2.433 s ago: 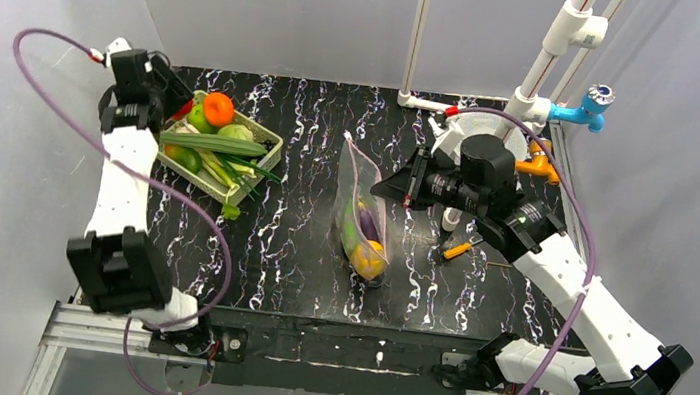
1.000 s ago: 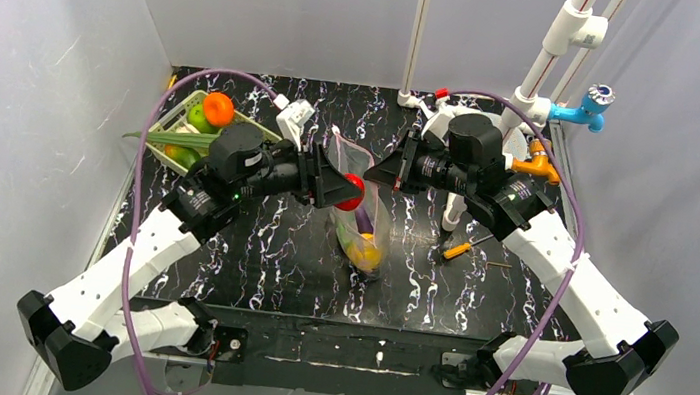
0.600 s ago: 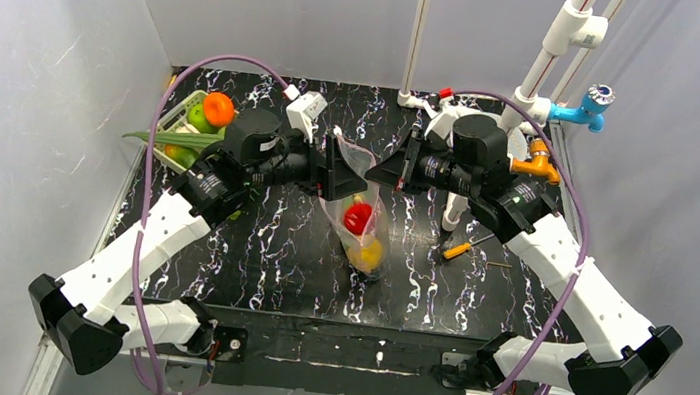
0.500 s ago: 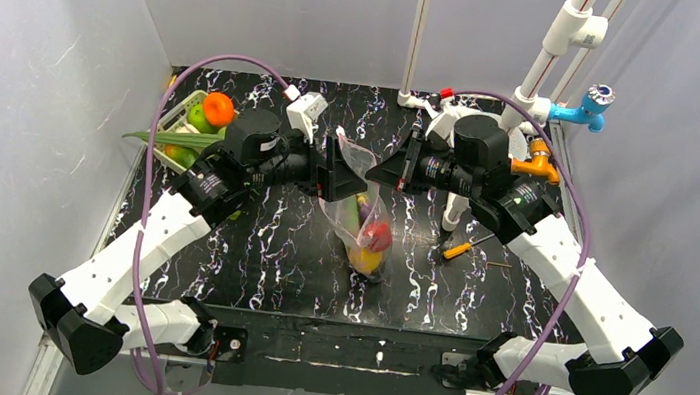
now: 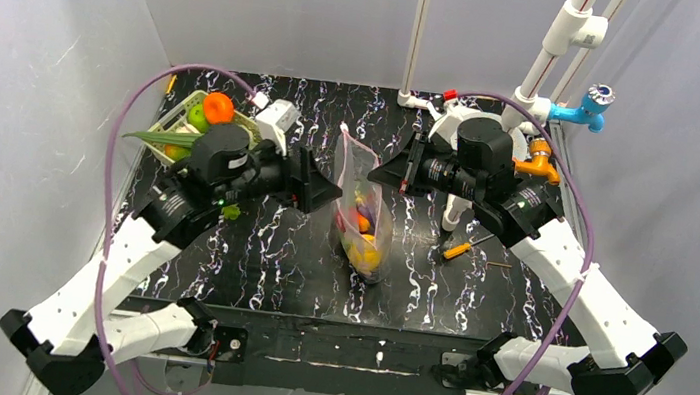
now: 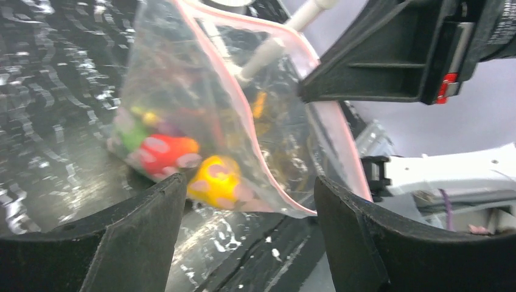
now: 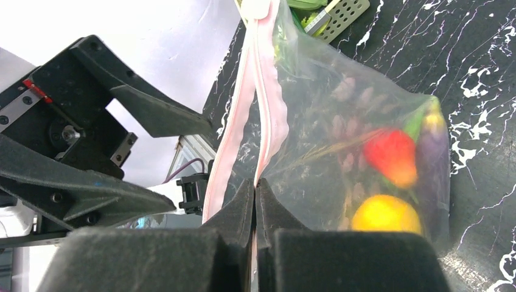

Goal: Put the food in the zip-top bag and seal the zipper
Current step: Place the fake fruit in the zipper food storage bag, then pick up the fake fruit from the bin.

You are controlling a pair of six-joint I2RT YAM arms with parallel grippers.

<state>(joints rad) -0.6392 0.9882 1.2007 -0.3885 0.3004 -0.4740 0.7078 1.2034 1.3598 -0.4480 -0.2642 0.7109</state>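
The clear dotted zip-top bag (image 5: 358, 194) stands in the middle of the black marbled table, mouth up. My right gripper (image 5: 375, 175) is shut on the bag's pinkish zipper (image 7: 268, 103) edge and holds it up; its jaws (image 7: 254, 181) pinch one lip. Inside the bag lie a red food (image 7: 392, 155), a yellow one (image 7: 383, 213) and a purple eggplant (image 7: 433, 152). My left gripper (image 5: 331, 192) is open and empty just left of the bag (image 6: 201, 109); its fingers (image 6: 140, 243) frame the red (image 6: 164, 152) and yellow (image 6: 216, 179) foods. More food lies in the pale green basket (image 5: 178, 114).
The basket at the back left holds an orange fruit (image 5: 218, 108), green round ones and long green stalks. An orange-handled screwdriver (image 5: 462, 249) lies right of the bag. White pipes (image 5: 543, 70) with a blue tap (image 5: 584, 107) stand at the back right.
My left gripper carried a red food from the basket to the bag's mouth, let it fall inside, and has pulled back left, empty. The right gripper kept hold of the bag's edge.
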